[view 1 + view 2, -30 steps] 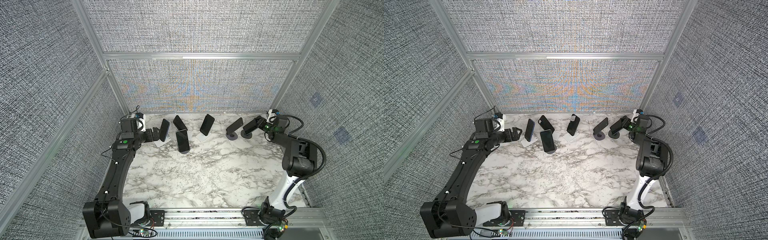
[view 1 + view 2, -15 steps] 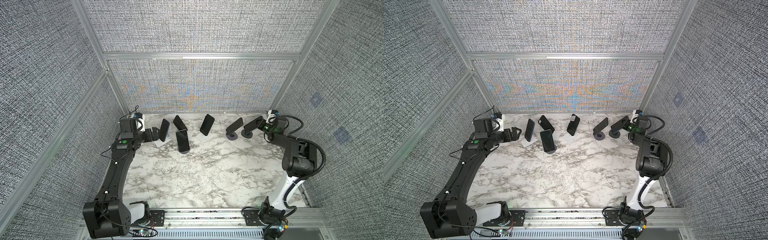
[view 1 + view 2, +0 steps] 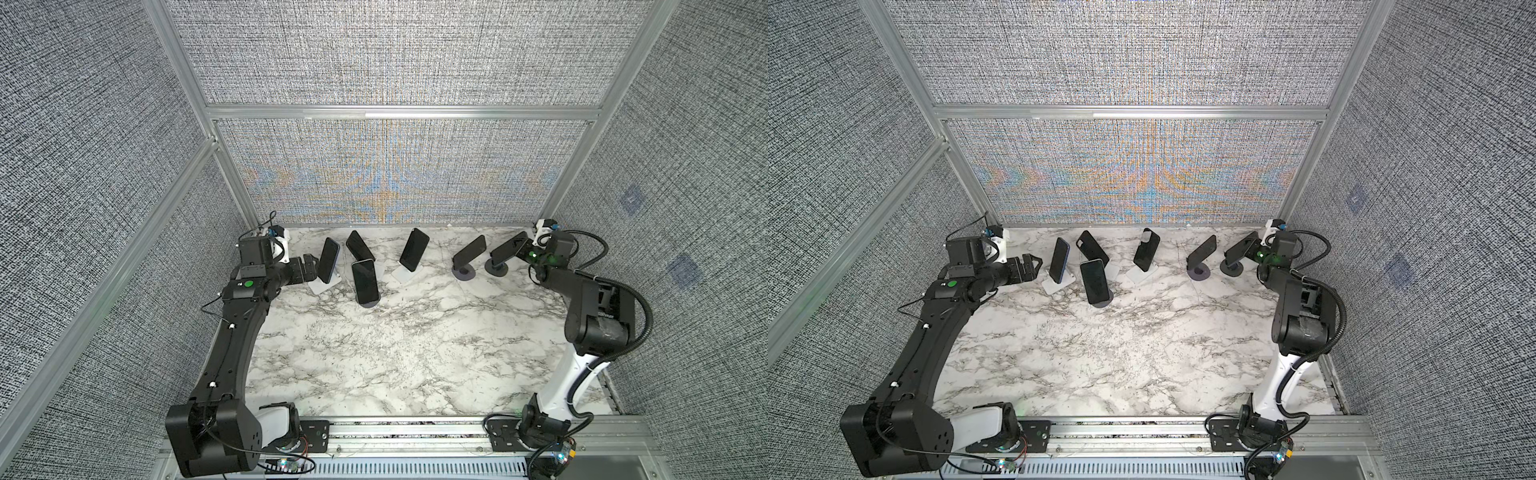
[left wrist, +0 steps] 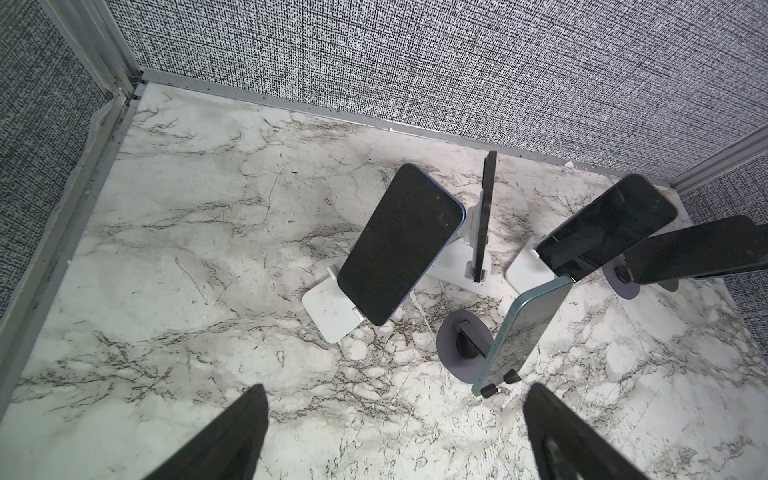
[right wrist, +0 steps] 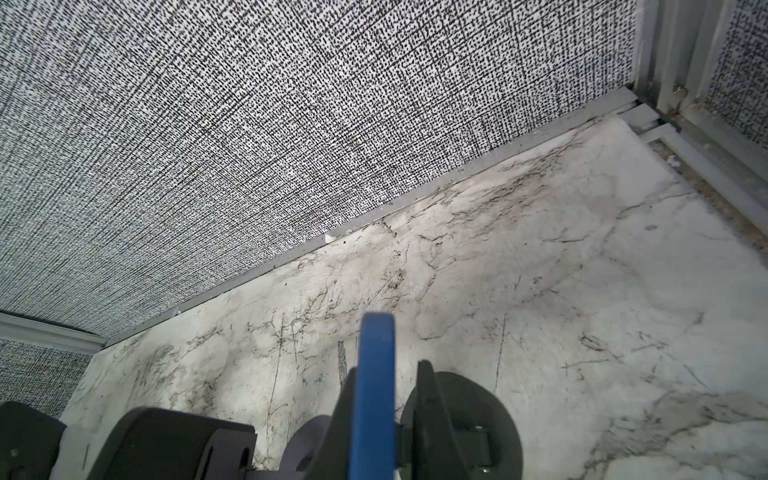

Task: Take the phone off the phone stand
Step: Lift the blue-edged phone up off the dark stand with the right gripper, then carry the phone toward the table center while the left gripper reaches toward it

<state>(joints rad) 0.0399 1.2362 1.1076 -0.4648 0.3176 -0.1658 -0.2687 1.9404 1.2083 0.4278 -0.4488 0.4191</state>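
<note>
At the back right a dark phone (image 3: 509,248) (image 3: 1241,246) leans on a black phone stand (image 3: 497,270) (image 3: 1232,269) with a round base. My right gripper (image 3: 525,250) (image 5: 388,372) is shut on the phone's upper end. In the right wrist view the phone's blue edge (image 5: 374,395) runs between the two black fingers, with the stand's disc (image 5: 469,415) below it. My left gripper (image 3: 1027,266) (image 4: 397,390) is open and empty. It hovers just left of a blue-edged phone (image 3: 1059,259) (image 4: 401,245) on a white stand (image 4: 332,309), apart from it.
More phones on stands line the back of the marble table (image 3: 395,340): a black one (image 3: 360,245), one on a grey round base (image 3: 365,281), one on a white stand (image 3: 413,249) and one on a grey disc (image 3: 468,251). Fabric walls close the back and sides.
The right gripper's fingers have closed onto the phone on the far-right stand. The left arm and the other phones have stayed where they were, but that phone and its stand have shifted slightly to the right.
</note>
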